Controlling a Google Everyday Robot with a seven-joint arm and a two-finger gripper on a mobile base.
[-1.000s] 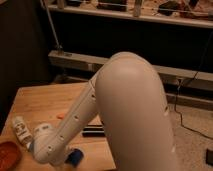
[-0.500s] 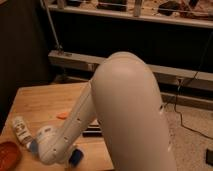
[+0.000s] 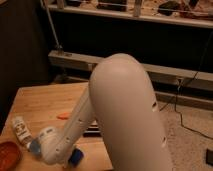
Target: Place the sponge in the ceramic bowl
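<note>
Elbow has swung slightly left; gripper (image 3: 67, 161) sits low beside the dark blue sponge (image 3: 76, 159) (likely soft, light: pinch across its edges); whether it grips, you cannot tell.

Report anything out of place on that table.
A small white bottle seems to lie on its side near the left edge of the table, behind the ceramic bowl. The tool is low at the front edge, by the sponge.

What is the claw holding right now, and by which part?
Cannot tell: the claw sits low beside the blue sponge, mostly hidden behind the wrist.
</note>
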